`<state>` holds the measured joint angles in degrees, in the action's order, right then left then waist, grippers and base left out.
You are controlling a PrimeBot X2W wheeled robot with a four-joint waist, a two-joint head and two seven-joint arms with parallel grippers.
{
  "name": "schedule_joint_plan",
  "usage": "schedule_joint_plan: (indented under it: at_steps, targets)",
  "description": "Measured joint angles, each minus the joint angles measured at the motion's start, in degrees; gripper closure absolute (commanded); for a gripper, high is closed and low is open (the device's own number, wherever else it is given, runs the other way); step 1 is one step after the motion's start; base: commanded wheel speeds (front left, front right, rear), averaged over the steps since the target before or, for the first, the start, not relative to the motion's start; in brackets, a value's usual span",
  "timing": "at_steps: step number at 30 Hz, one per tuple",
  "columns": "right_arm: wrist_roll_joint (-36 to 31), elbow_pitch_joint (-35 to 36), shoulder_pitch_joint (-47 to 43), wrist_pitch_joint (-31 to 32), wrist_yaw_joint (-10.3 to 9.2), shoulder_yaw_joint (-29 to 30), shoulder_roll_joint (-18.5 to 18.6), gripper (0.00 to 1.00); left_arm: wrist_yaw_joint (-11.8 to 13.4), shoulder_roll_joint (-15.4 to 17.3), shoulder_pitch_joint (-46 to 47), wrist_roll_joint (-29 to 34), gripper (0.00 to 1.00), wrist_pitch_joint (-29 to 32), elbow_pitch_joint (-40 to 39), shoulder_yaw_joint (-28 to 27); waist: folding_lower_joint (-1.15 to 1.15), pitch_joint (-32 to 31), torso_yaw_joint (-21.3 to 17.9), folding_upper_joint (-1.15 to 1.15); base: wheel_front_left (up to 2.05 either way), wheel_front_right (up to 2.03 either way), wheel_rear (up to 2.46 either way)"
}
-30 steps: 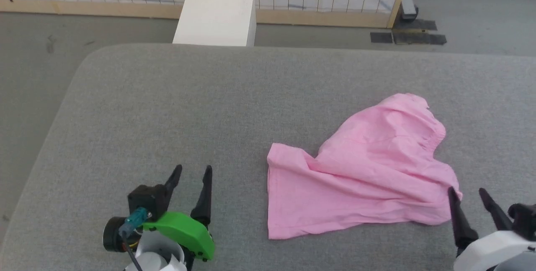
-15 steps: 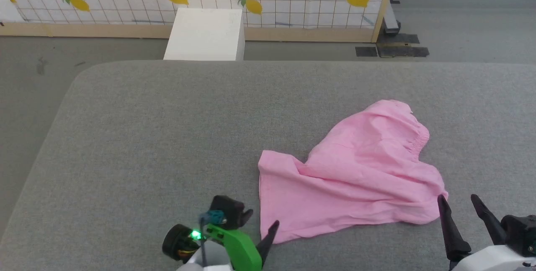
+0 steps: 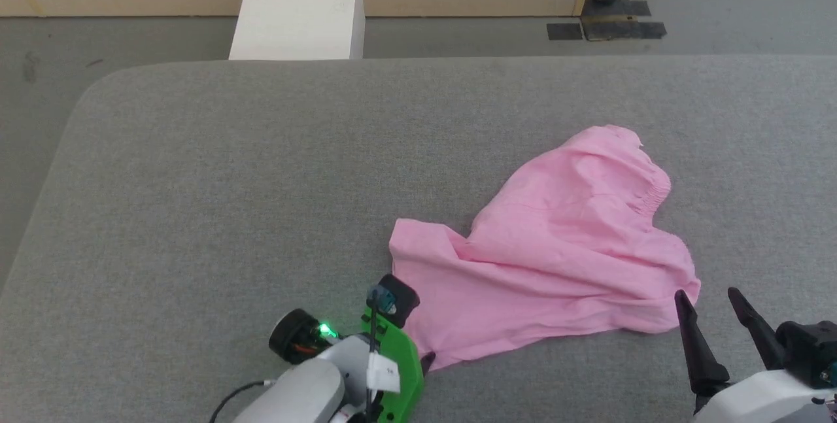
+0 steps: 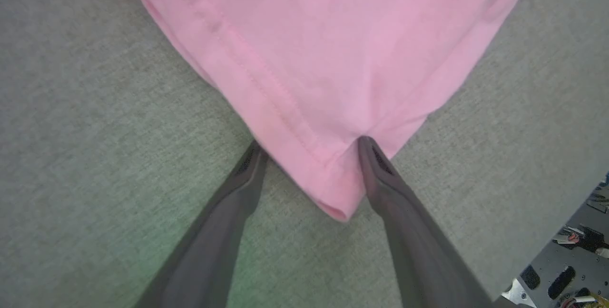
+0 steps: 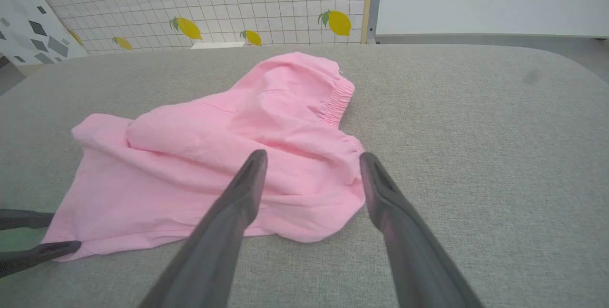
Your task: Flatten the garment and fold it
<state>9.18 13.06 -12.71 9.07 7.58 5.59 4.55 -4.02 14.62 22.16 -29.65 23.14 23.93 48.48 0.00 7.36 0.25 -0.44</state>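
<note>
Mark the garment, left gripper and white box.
garment [image 3: 556,266], head view, middle of the fabric.
left gripper [image 4: 310,141], left wrist view, midway between its fingertips.
white box [image 3: 297,11], head view, top face.

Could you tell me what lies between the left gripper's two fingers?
A hemmed corner of the garment, resting on the grey surface; the left wrist view shows it.

Bright, even, soft-shadowed light; wrist views bend at edges, near fingers blurred.
</note>
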Motion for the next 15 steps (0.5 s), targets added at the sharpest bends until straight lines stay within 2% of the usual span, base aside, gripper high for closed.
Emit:
schedule_joint_plan:
  at_steps: [1, 2, 3, 6, 9, 15]
  targets:
    - [0.0, -0.01, 0.19, 0.01, 0.0, 0.03, -0.01, 0.0, -0.42, -0.16, 0.59, -0.16, 0.57, 1.02, 0.57, 0.37, 0.0, 0.33, -0.21, 0.0, 0.0, 0.0, 0.0]
    - [0.0, 0.0, 0.3, 0.01, 0.0, 0.15, -0.02, 0.0, -0.76, -0.21, 1.34, -0.19, 0.91, 2.1, 0.83, 0.78, 0.0, 0.67, -0.4, 0.0, 0.0, 0.0, 0.0]
    - [0.01, -0.01, 0.36, 0.02, 0.0, 0.41, -0.05, 0.0, -1.09, -0.25, 1.85, -0.63, 1.0, 3.12, 0.96, 1.04, 0.0, 0.98, -0.57, 0.0, 0.0, 0.0, 0.0]
    - [0.07, -0.09, 0.38, 0.59, 0.0, 1.1, -0.05, 0.0, -1.97, -0.35, 2.74, -1.68, 1.0, 4.77, 0.68, 2.12, 0.0, 1.55, -0.95, 0.0, 0.0, 0.0, 0.0]
    - [1.0, -0.7, 0.44, 1.82, 0.0, 1.41, 0.01, 0.0, -1.78, -0.04, 2.26, -2.14, 1.0, 4.27, -0.1, 1.85, 0.0, 1.49, -1.09, 0.0, 0.0, 0.0, 0.0]
    - [4.75, -4.71, 1.21, 6.58, 0.0, 2.91, 2.57, 0.0, 3.11, 1.01, -2.57, -3.75, 1.0, -2.04, -4.26, -1.9, 0.0, 1.05, -0.84, 0.0, 0.0, 0.0, 0.0]
